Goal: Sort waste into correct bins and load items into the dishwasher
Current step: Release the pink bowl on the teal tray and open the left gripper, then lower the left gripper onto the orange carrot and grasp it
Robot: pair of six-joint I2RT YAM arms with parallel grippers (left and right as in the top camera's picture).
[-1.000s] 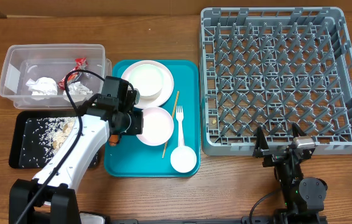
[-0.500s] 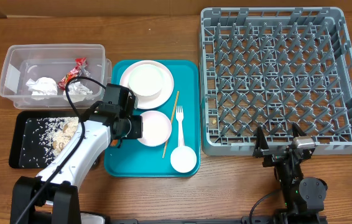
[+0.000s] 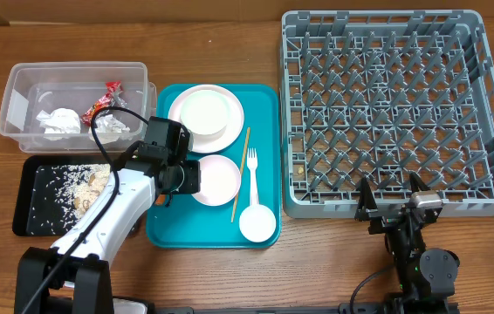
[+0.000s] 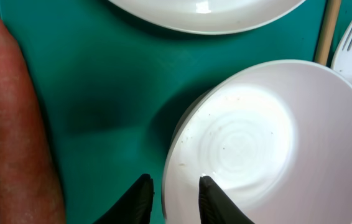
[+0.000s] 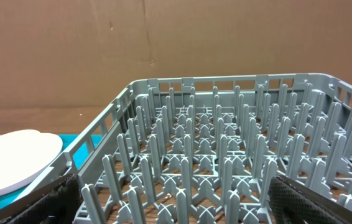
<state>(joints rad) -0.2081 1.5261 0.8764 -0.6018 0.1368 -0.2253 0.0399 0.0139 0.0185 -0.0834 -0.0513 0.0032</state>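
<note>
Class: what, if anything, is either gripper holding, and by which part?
Left gripper straddles the white bowl at its rim; a grip cannot be told. Right gripper holds nothing.

Table (image 3: 229,279): brown wood, flat.
Teal tray (image 3: 267,148): lies directly on the wood.
Clear tub (image 3: 72,67): just left of the teal tray's far end.
Black tray (image 3: 20,196): left of the teal tray's near end.
Grey dish rack (image 3: 382,17): just right of the teal tray.
</note>
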